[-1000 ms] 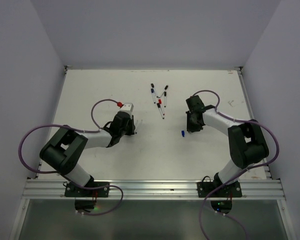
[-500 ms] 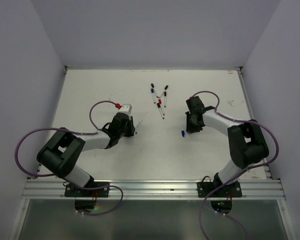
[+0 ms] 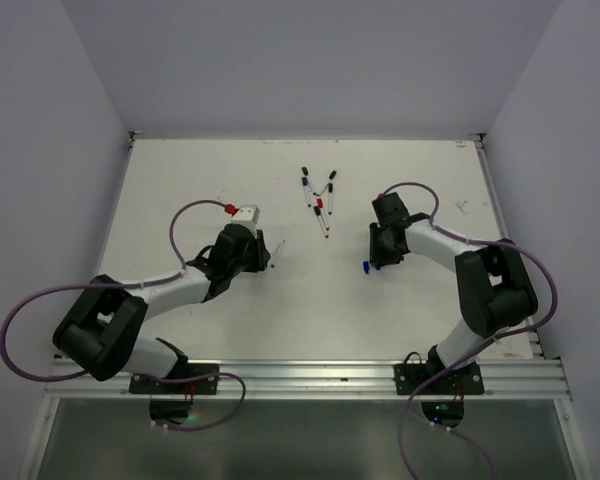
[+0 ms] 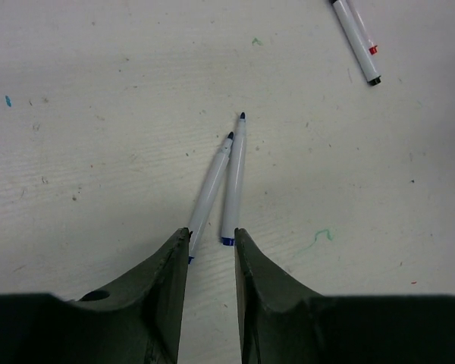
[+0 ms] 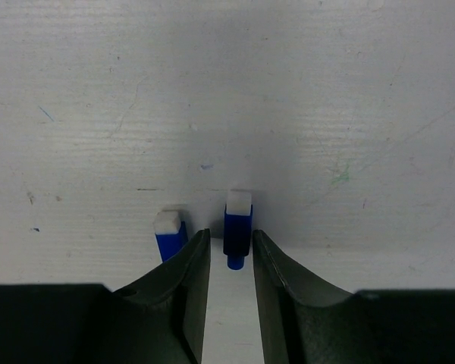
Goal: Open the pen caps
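Two loose blue pen caps lie on the white table. One (image 5: 237,226) sits between my right gripper's (image 5: 231,241) fingertips, apart from both; the other (image 5: 169,232) lies just left of the left finger (image 5: 189,280). From the top they show as two blue specks (image 3: 366,266) beside the right gripper (image 3: 379,257), which is open. Two uncapped white pens with blue tips (image 4: 233,178) lie side by side ahead of my left gripper (image 4: 211,236), which is open and empty. One pen's rear end runs under the left finger (image 4: 167,296). They also show in the top view (image 3: 277,252).
Several capped pens (image 3: 318,200) with blue, black and red caps lie crossed at the back middle of the table. Two of them (image 4: 356,42) show at the upper right of the left wrist view. Walls enclose the table on three sides.
My left gripper has risen a little from the two uncapped pens on the table. The right gripper has edged slightly toward the blue cap.
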`<state>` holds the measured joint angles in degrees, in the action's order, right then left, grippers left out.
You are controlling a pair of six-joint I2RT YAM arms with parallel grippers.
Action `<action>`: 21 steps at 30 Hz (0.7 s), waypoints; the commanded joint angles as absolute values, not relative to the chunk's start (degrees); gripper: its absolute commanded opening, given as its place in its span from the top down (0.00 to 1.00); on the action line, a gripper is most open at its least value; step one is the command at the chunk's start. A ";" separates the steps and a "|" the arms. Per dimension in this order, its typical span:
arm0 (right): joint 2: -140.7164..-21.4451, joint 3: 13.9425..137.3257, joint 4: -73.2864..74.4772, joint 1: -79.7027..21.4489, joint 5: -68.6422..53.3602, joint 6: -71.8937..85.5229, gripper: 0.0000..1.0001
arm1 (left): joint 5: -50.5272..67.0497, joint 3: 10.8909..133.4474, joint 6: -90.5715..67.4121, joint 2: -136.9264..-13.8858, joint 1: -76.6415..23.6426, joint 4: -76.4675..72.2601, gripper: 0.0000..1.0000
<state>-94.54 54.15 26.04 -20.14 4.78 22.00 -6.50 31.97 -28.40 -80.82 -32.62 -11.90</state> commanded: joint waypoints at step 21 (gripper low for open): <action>-97.70 73.20 26.45 -28.03 8.96 17.05 0.15 | -5.71 34.01 -30.06 -68.21 -32.26 -7.65 0.55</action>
<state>-92.44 68.62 27.53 -24.34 6.02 19.31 -5.28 32.01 -28.97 -70.52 -32.62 -8.21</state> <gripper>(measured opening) 0.865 0.440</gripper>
